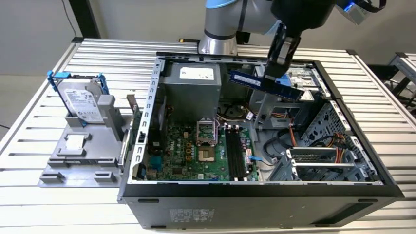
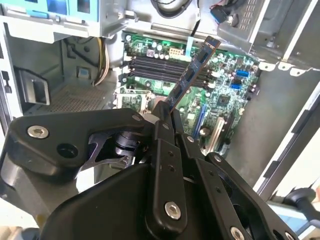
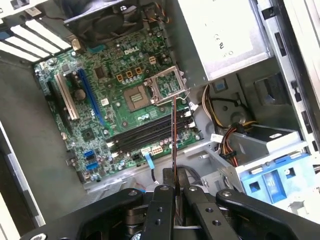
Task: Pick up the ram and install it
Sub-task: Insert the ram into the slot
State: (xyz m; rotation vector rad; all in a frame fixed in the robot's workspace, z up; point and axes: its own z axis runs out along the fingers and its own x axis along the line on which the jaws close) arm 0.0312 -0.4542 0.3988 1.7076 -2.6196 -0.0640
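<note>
my gripper (image 1: 275, 73) is clamped on the ram (image 1: 263, 84), both fingers pressed against its flat faces. the stick hangs in the air over the far part of the open computer case (image 1: 260, 192). in the exterior view the ram is tilted, with its end toward the exterior view's right lower than the other. it hangs beside the grey power supply (image 1: 192, 83), and i cannot see it touching anything but my fingers. it is well apart from the motherboard (image 1: 188, 151) on the case floor and from the long black slots (image 1: 235, 156) there, so it is not yet seated. in the second wrist view the ram (image 2: 192, 75) juts out from my gripper (image 2: 167, 112), with the black slots (image 2: 160, 62) behind it. in the first wrist view the ram (image 3: 174, 145) shows edge-on, a thin line rising from my gripper (image 3: 175, 192) and crossing the black slots (image 3: 145, 132). the hard drive (image 1: 83, 100) in its blue bracket (image 1: 53, 77) stands on the slatted table (image 1: 39, 146), outside the case on the exterior view's left.
</note>
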